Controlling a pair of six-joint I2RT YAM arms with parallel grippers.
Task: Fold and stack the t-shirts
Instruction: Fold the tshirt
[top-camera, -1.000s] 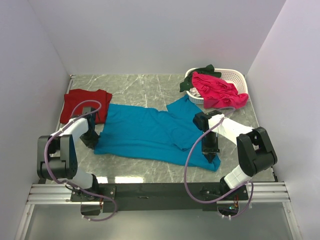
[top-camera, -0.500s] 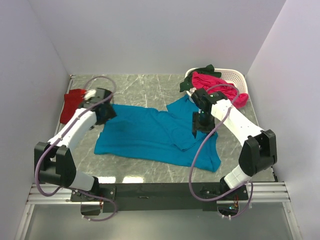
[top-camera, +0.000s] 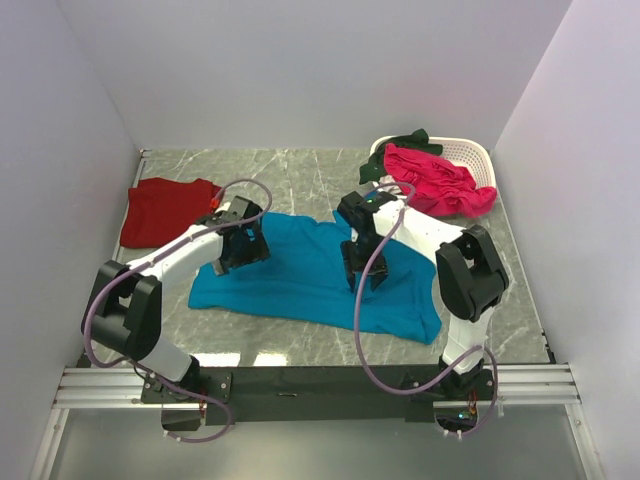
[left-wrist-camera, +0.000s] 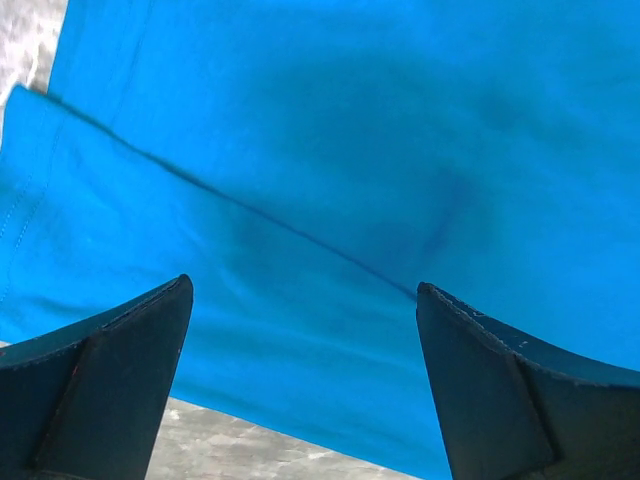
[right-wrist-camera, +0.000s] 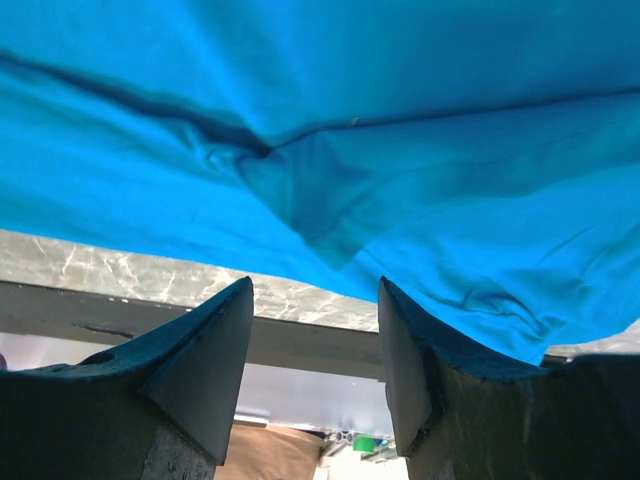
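**Both grippers open over the spread teal shirt**

The grey marbled bench (top-camera: 300, 170) carries everything. Across its middle lies the teal-blue t-shirt (top-camera: 300, 285), the largest piece of cloth, spread mostly flat, with one corner reaching far-right toward the basket. It sits centrally, probably so that both arms can reach it for folding. The left wrist view shows a straight layered edge running diagonally over the cloth, and the right wrist view shows a small puckered crease, so the shirt is not fully smooth.

The white slatted basket (top-camera: 472, 152) stands at the far right. It holds the bright pink t-shirt (top-camera: 440, 182), which spills over the near rim, and the dark green t-shirt (top-camera: 398, 143), which is draped over the far-left rim. Both look unfolded and seem to be waiting their turn.

At the far left the dark red t-shirt (top-camera: 165, 210) lies as a neat folded rectangle, apart from the teal one. It reads as the start of the stack.

The left gripper (top-camera: 243, 250) is over the shirt's left part with its jaws spread wide and nothing between them. The right gripper (top-camera: 362, 272) is over the shirt's middle, also parted and empty. Both point down at the fabric, which suggests they are smoothing it or choosing a pinch point.
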